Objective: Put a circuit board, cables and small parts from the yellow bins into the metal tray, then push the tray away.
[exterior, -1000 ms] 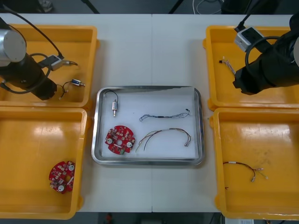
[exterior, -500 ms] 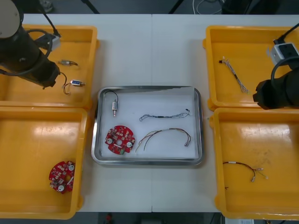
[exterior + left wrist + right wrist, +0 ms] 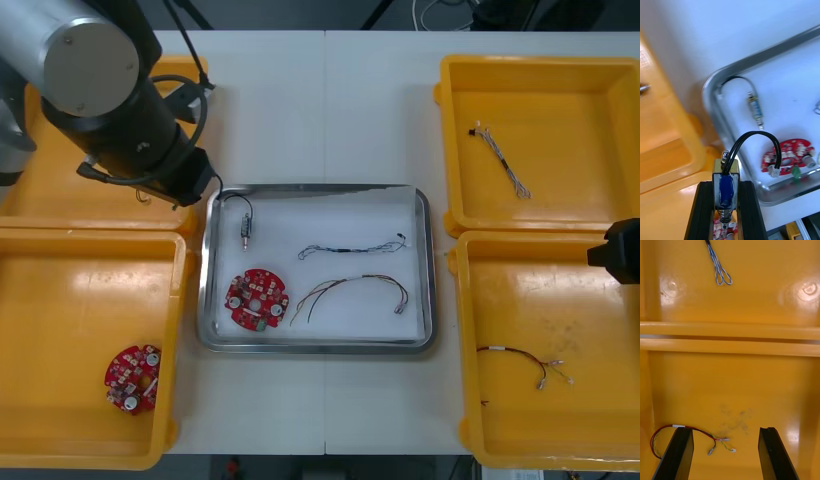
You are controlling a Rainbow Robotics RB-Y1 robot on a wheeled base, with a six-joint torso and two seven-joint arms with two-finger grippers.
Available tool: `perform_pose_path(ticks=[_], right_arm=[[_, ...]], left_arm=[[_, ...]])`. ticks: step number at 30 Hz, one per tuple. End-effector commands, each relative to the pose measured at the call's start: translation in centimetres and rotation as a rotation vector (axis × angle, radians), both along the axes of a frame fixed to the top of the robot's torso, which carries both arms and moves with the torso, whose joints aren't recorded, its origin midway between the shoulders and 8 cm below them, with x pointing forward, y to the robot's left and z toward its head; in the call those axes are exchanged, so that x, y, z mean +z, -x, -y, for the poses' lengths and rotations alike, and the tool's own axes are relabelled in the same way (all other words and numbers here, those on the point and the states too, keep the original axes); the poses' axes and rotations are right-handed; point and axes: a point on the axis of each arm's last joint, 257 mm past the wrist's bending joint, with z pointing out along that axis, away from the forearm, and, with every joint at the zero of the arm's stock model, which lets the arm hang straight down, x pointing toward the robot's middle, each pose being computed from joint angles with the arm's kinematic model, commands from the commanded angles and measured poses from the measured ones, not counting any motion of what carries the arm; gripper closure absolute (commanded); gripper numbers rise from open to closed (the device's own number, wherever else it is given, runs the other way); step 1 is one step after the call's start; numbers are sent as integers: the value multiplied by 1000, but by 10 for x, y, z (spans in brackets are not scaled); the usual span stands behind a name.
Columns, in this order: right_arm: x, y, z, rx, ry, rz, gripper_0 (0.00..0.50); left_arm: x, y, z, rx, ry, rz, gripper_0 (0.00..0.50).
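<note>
Blue small metal part (image 3: 726, 190), clamped in left gripper (image 3: 726, 184) just beside left rim of metal tray (image 3: 320, 188), right gripper (image 3: 724, 431) spread wide, empty, over red and yellow cable (image 3: 700, 430) in yellow bin (image 3: 733, 390)

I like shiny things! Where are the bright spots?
Right wrist view: two glare spots on the yellow bin beyond the right tool; front view: the metal tray gleams; left wrist view: it glints beyond the small metal part in the left tool.

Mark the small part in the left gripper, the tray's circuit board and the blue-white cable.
small metal part (image 3: 726, 187), left wrist view, its blue body.
circuit board (image 3: 260, 304), front view, red face.
blue and white cable (image 3: 716, 264), right wrist view, twisted strands.
</note>
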Motion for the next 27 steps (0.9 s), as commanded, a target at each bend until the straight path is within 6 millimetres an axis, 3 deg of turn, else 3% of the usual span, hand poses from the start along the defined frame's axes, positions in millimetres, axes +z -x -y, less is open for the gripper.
perform_pose_path(ticks=[1,6,10,21,27], right_arm=[[2,14,23,-75,27,-1,0],[-4,20,27,-91,24,-19,0],[-9,23,29,-105,20,-31,0],[-17,27,32,-130,38,-50,0],[-20,27,30,-127,40,-57,0]], left_arm=[[16,3,65,39,59,38,500],[-6,-2,94,21,78,46,500],[-29,-13,105,14,91,51,500],[-74,-32,112,26,69,59,500],[-83,-39,113,30,55,80,500]])
